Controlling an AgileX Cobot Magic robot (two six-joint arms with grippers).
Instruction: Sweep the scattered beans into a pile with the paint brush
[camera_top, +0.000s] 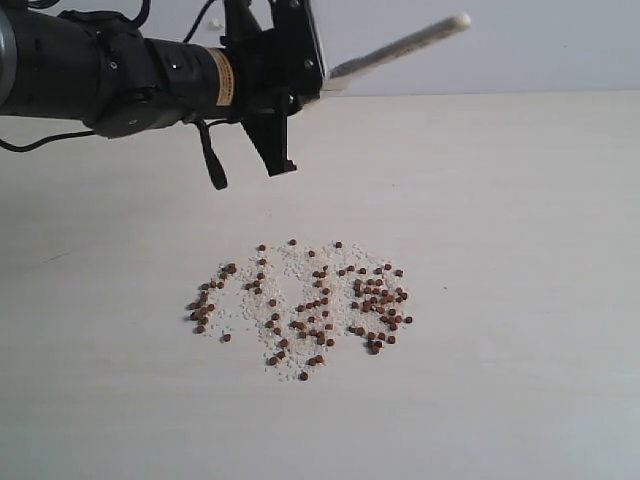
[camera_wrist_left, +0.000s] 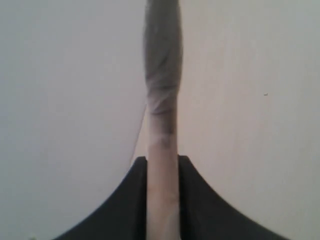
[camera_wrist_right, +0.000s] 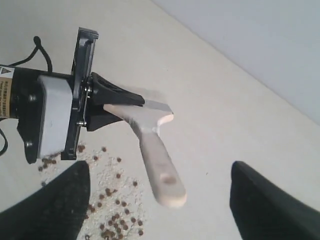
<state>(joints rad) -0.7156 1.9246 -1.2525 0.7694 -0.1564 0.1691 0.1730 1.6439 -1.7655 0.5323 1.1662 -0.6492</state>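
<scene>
Beans scattered with whitish grains in 1 loose patch on table. Above and behind, clear of them, left gripper, jaws pinching paint brush at its wide end, handle jutting out, whole brush lifted off the table. Right gripper jaws spread wide, gripping nothing.

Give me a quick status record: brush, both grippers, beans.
paint brush: held clear of the table, handle end free, bristles hidden
left gripper: shut on the paint brush near its wide end
right gripper: open, holding nothing; the handle end shows between its fingers, ungripped
beans: scattered loosely among whitish grains, not yet piled
brush to beans: no contact
</scene>
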